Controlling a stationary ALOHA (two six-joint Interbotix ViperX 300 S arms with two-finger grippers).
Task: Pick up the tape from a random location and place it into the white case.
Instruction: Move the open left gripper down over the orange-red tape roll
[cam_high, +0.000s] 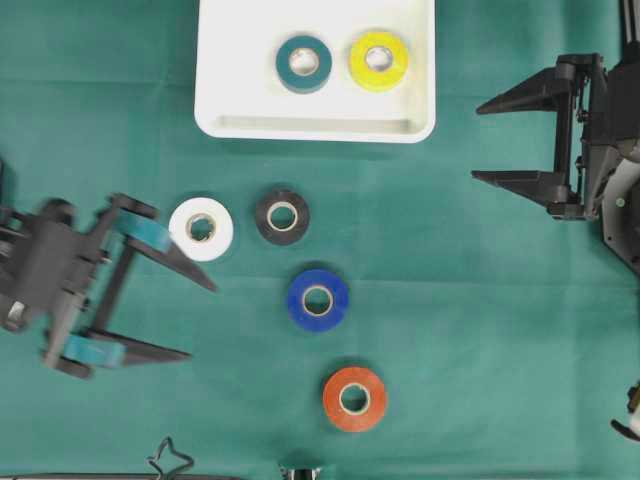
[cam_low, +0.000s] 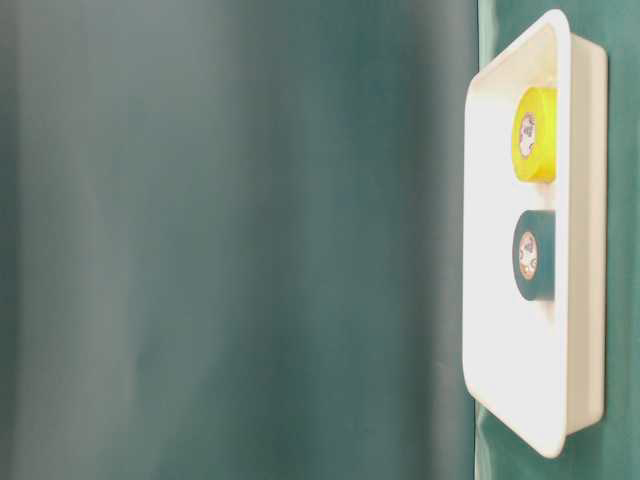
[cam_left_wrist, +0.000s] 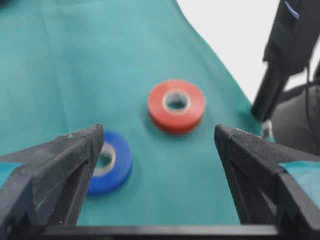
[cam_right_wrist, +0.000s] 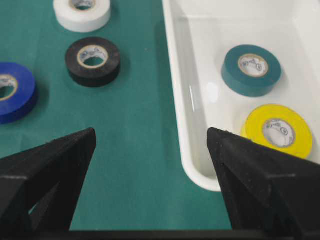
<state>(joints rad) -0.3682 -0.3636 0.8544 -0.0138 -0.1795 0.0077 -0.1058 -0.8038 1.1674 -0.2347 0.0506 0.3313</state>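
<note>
**Two grippers spread, nothing held**

Left gripper (cam_high: 195, 320): jaws wide apart, empty, its upper finger tip just beside the white tape (cam_high: 201, 229). Right gripper (cam_high: 478, 142): jaws wide apart, empty, right of the white case (cam_high: 318, 128). Case holds teal tape (cam_high: 304, 64) and yellow tape (cam_high: 379, 60) (side by side). Black tape (cam_high: 282, 216), blue tape (cam_high: 318, 300) and orange tape (cam_high: 354, 399) lie on the green cloth (cam_high: 470, 330).

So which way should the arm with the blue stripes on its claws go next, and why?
Probably a little forward and down over the blue tape roll. The left gripper is open and holds nothing, that roll lies ahead of its upper finger, and four rolls lie outside the white case.
</note>
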